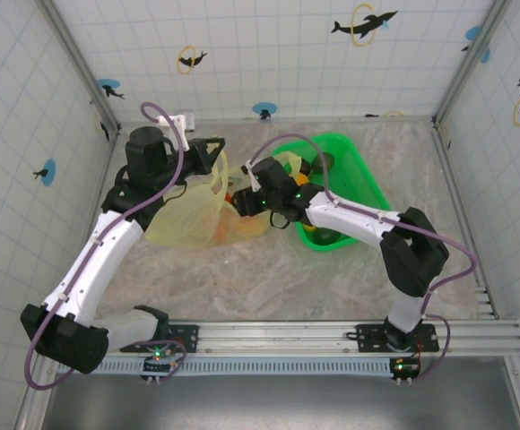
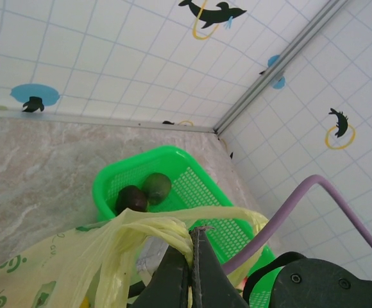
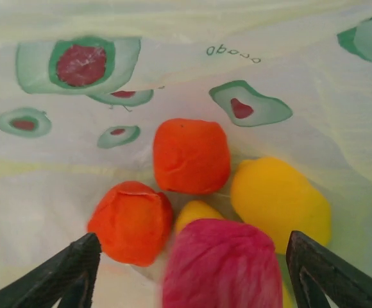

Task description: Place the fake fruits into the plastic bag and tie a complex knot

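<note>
L claw (image 2: pixel 191 247) is closed, pinching the rim of the plastic bag (image 2: pixel 102 256) and holding the mouth up. R claw (image 3: pixel 194 247) is inside the bag, jaws wide open, touching nothing. A pink-red fruit (image 3: pixel 221 266) lies just below it, w/ other fake fruits (image 3: pixel 190 156) beyond.

Risk, I think: on pulling out, a finger catches the thin film and drags it from L claw's pinch, so the mouth collapses.

R wrist view gives the bag's inside. L wrist view gives two dark fruits (image 2: pixel 144 192) in the green basket (image 2: pixel 173 153), beyond L claw.
</note>
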Controlling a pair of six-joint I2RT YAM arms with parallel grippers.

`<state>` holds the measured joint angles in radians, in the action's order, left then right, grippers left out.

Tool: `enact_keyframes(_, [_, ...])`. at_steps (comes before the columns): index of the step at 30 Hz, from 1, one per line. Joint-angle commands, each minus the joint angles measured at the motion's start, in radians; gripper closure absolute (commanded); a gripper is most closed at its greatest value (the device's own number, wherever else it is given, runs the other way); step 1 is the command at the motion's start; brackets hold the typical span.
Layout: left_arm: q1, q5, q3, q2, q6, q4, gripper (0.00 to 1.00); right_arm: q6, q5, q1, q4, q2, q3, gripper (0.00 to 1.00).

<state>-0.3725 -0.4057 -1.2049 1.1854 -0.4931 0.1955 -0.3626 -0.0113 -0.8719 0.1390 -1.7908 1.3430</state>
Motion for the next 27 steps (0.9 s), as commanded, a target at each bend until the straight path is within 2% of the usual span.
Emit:
enact_keyframes(1, [-0.006,0.009,-0.009,-0.010,0.031,0.011,1.00,-0.006,-0.017,0.003,-0.015,0.016,0.053,0.19])
enact_keyframes(4, [-0.006,0.004,-0.007,-0.007,0.029,0.008,1.00,-0.007,-0.014,0.014,-0.014,0.042,0.035,0.22])
enact_keyframes(7, [-0.006,0.001,-0.009,-0.004,0.029,0.007,1.00,-0.012,-0.024,0.028,-0.029,0.085,0.006,0.32])
enact_keyframes(15, [-0.006,-0.002,-0.009,0.003,0.027,0.005,1.00,0.004,-0.051,0.053,-0.082,0.258,-0.077,0.67])
enact_keyframes(19, [-0.006,-0.004,-0.009,0.007,0.027,0.004,1.00,0.030,-0.120,0.070,-0.094,0.347,-0.112,0.68])
enact_keyframes(27, [-0.006,-0.004,-0.012,0.011,0.026,0.008,1.00,0.060,-0.168,0.112,-0.082,0.511,-0.202,0.63])
